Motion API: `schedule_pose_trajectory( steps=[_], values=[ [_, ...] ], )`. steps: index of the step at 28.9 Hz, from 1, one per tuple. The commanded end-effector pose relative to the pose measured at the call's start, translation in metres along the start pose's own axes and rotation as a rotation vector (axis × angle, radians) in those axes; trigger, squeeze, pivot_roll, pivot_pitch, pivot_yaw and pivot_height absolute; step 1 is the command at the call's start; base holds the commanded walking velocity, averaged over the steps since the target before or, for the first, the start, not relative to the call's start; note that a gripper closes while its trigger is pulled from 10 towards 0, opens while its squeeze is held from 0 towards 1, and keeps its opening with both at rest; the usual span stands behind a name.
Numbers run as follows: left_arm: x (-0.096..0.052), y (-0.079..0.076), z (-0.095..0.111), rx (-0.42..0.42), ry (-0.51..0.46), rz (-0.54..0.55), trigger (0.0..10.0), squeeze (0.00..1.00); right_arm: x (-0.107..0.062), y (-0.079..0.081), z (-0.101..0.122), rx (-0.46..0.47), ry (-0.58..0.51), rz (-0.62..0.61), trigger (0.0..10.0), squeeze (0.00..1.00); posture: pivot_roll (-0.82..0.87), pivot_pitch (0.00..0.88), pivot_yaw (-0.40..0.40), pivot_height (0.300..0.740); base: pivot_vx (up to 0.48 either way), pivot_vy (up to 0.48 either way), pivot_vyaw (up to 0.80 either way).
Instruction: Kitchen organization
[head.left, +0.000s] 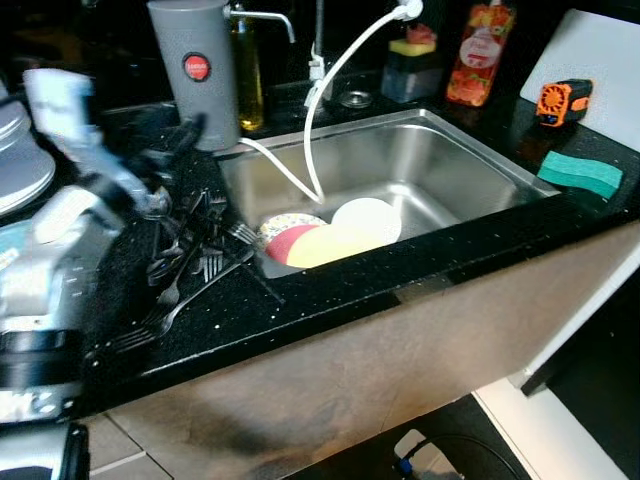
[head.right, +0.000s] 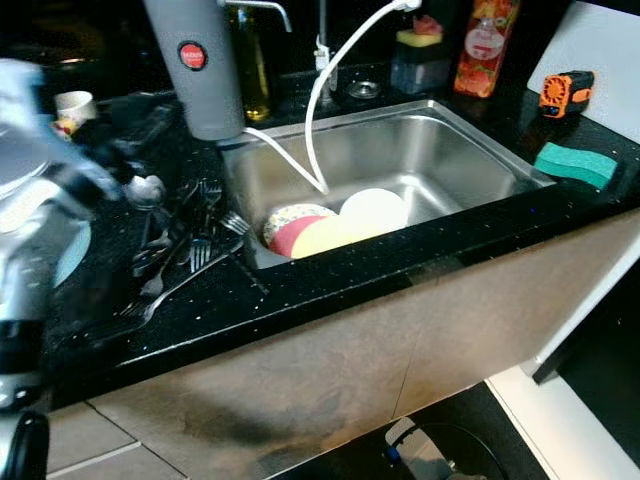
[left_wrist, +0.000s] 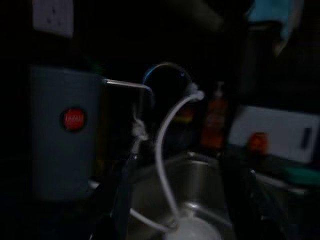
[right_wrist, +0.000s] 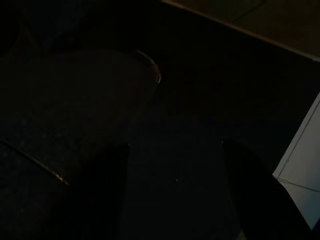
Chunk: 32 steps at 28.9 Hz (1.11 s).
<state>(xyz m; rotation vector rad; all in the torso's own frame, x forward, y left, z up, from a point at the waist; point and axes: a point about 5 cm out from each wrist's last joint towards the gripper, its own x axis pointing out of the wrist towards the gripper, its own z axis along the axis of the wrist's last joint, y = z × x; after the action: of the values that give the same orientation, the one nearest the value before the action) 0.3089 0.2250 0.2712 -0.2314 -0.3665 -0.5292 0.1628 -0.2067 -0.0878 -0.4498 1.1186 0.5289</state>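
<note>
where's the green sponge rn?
The green sponge lies on the black counter right of the sink, just below the orange tape measure.

Left arm (head.left: 60, 230) motion-blurred at nine o'clock, its fingertips indistinct by the grey canister, plates (head.left: 330, 235) half hidden behind the sink's (head.left: 470, 150) near wall, white board (head.left: 595, 60) cropped at two o'clock, right wrist view nearly black.

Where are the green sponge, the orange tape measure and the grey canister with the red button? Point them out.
green sponge (head.left: 580, 174), left eye view, top face.
orange tape measure (head.left: 562, 102), left eye view, body.
grey canister (head.left: 195, 85), left eye view, front wall.
</note>
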Motion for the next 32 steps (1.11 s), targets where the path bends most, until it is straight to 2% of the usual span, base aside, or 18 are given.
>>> schedule_pose_trajectory(
  steps=[1,5,6,12,13,14,15,17,18,19,20,22,25,32],
  values=[
    [-0.008,-0.012,0.002,-0.081,-0.006,-0.076,10.0,0.00,0.000,0.001,0.001,0.027,-0.011,0.005,10.0,0.00,0.05,0.000,0.012,0.740,0.000,0.000,0.00],
    [-0.019,-0.023,-0.005,-0.111,0.025,-0.119,10.0,0.00,0.000,0.002,0.001,0.035,-0.014,0.015,10.0,0.00,0.06,0.000,0.002,0.740,0.000,0.000,0.00],
    [-0.024,-0.027,-0.007,-0.088,0.065,-0.128,10.0,0.00,0.000,0.003,0.001,0.038,-0.020,0.027,10.0,0.00,0.06,0.000,0.001,0.740,0.000,0.000,0.00],
    [-0.033,-0.029,-0.005,-0.007,0.148,-0.130,10.0,0.00,0.000,0.004,0.002,0.044,-0.031,0.050,10.0,0.00,0.07,0.000,-0.004,0.740,0.000,0.000,0.00],
    [-0.036,-0.029,-0.005,0.043,0.188,-0.126,10.0,0.00,0.000,0.004,0.002,0.055,-0.034,0.053,10.0,0.00,0.07,0.000,-0.006,0.740,0.000,0.000,0.72],
    [-0.036,-0.029,-0.005,0.043,0.188,-0.126,10.0,0.00,0.000,0.004,0.002,0.055,-0.034,0.053,10.0,0.00,0.07,0.000,-0.006,0.740,0.000,0.000,0.72],
    [-0.040,-0.029,-0.003,0.095,0.228,-0.122,10.0,0.00,0.000,0.004,0.001,0.055,-0.035,0.053,10.0,0.00,0.08,0.000,-0.013,0.740,0.000,0.000,0.80],
    [-0.047,-0.021,0.001,0.287,0.338,-0.079,10.0,0.00,0.000,0.005,0.002,0.059,-0.040,0.061,10.0,0.00,0.08,0.000,-0.020,0.740,0.000,0.000,0.80],
    [-0.047,-0.021,0.001,0.287,0.338,-0.079,10.0,0.00,0.000,0.005,0.002,0.059,-0.040,0.061,10.0,0.00,0.08,0.000,-0.020,0.740,0.000,0.000,0.80],
    [-0.051,-0.014,0.004,0.397,0.394,-0.054,10.0,0.00,0.000,0.005,0.002,0.061,-0.043,0.067,10.0,0.00,0.08,0.000,-0.022,0.740,0.000,0.000,0.80],
    [-0.054,-0.009,0.007,0.473,0.435,-0.032,10.0,0.00,0.000,0.005,0.002,0.061,-0.045,0.071,10.0,0.00,0.08,0.000,-0.023,0.740,0.000,0.000,0.80],
    [-0.057,-0.002,0.014,0.573,0.486,-0.006,10.0,0.00,0.000,0.006,0.002,0.061,-0.046,0.075,10.0,0.00,0.08,0.000,-0.024,0.740,0.000,0.000,0.80],
    [-0.056,-0.003,0.022,0.620,0.502,-0.022,10.0,0.00,0.000,0.006,0.003,0.062,-0.047,0.079,10.0,0.00,0.09,0.000,-0.022,0.740,0.000,0.000,0.80],
    [-0.054,-0.018,0.024,0.617,0.530,-0.145,10.0,0.00,0.000,0.007,0.003,0.069,-0.048,0.091,10.0,0.00,0.08,0.000,-0.017,0.740,0.000,0.000,0.80]
  ],
)
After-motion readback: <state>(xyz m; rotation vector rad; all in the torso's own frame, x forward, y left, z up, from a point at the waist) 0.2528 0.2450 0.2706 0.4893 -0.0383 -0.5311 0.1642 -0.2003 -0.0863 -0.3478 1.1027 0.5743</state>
